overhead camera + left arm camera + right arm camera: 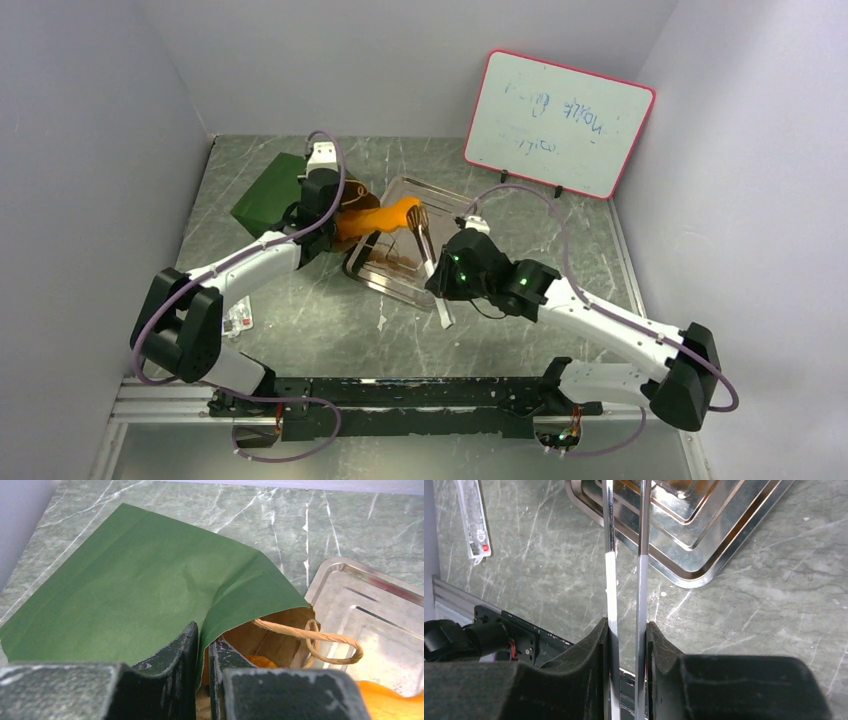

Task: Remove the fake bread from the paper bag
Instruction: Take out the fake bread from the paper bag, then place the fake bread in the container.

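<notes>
The dark green paper bag lies on its side at the back left, brown mouth toward the tray. My left gripper is shut on the bag's upper rim, one finger inside and one outside. The orange fake bread sticks out of the mouth over the tray; its orange shows inside the bag and at the lower right. My right gripper is shut on metal tongs, both arms pressed between its fingers. The tongs' tips meet the bread's far end.
A shiny metal tray sits mid-table beside the bag, its corner in the right wrist view. Twisted brown handles hang at the bag mouth. A small white packet lies near the left arm. A whiteboard stands at the back right.
</notes>
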`<state>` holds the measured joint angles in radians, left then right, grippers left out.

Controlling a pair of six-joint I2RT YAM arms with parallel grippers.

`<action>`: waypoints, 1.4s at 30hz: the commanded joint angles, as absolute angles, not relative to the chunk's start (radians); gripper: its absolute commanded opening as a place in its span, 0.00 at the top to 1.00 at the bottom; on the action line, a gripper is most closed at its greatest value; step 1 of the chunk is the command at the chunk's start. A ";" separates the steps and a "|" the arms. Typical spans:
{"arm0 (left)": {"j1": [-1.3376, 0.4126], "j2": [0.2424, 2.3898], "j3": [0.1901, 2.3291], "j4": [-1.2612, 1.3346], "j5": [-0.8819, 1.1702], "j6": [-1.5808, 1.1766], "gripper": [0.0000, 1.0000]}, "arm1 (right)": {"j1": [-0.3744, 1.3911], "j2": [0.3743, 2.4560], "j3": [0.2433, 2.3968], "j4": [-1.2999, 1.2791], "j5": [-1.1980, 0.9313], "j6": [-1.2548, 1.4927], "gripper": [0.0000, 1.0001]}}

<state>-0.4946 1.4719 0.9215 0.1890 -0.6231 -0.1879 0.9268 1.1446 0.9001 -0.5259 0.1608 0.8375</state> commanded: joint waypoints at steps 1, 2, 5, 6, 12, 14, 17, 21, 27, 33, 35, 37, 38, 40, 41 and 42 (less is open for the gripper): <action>-0.466 1.451 0.897 0.185 -0.613 -0.170 0.93 | 0.924 1.082 0.956 -0.557 0.237 0.874 1.00; -0.462 1.453 0.894 0.186 -0.609 -0.170 0.93 | 0.924 1.075 0.959 -0.561 0.245 0.879 1.00; -0.453 1.451 0.882 0.186 -0.601 -0.172 0.93 | 0.923 1.057 0.965 -0.573 0.280 0.899 1.00; -0.452 1.448 0.876 0.185 -0.603 -0.173 0.93 | 0.924 1.050 0.965 -0.575 0.293 0.906 1.00; -0.436 1.412 0.857 0.174 -0.608 -0.171 0.93 | 0.915 1.024 0.955 -0.559 0.377 0.960 1.00; -0.426 1.402 0.852 0.168 -0.606 -0.171 0.93 | 0.912 1.018 0.952 -0.554 0.408 0.976 1.00; -0.412 1.376 0.839 0.162 -0.599 -0.176 0.93 | 0.895 1.007 0.934 -0.533 0.431 0.994 1.00; -0.405 1.338 0.821 0.152 -0.592 -0.184 0.93 | 0.842 1.008 0.894 -0.460 0.408 1.019 1.00; -0.403 1.251 0.790 0.139 -0.562 -0.172 0.93 | 0.757 1.039 0.787 -0.226 0.323 1.095 1.00; -0.402 1.183 0.751 0.135 -0.526 -0.173 0.93 | 0.738 1.069 0.712 -0.061 0.304 1.166 1.00; -0.402 1.167 0.730 0.141 -0.518 -0.176 0.93 | 0.735 1.079 0.676 0.011 0.289 1.195 1.00; -0.402 1.158 0.715 0.138 -0.513 -0.182 0.93 | 0.735 1.083 0.642 0.071 0.284 1.227 1.00; -0.402 1.154 0.710 0.136 -0.511 -0.182 0.93 | 0.736 1.082 0.623 0.100 0.286 1.237 1.00; -0.402 1.145 0.703 0.132 -0.509 -0.184 0.93 | 0.735 1.082 0.603 0.124 0.300 1.251 1.00; -0.402 1.140 0.699 0.130 -0.509 -0.185 0.93 | 0.735 1.084 0.596 0.128 0.307 1.253 1.00; -0.401 1.134 0.697 0.130 -0.508 -0.184 0.93 | 0.735 1.088 0.587 0.133 0.314 1.254 1.00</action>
<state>-0.4091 1.1648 0.7078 0.1219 -0.5217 -0.1738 0.7414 1.0863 0.6044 -0.0219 0.2810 1.2068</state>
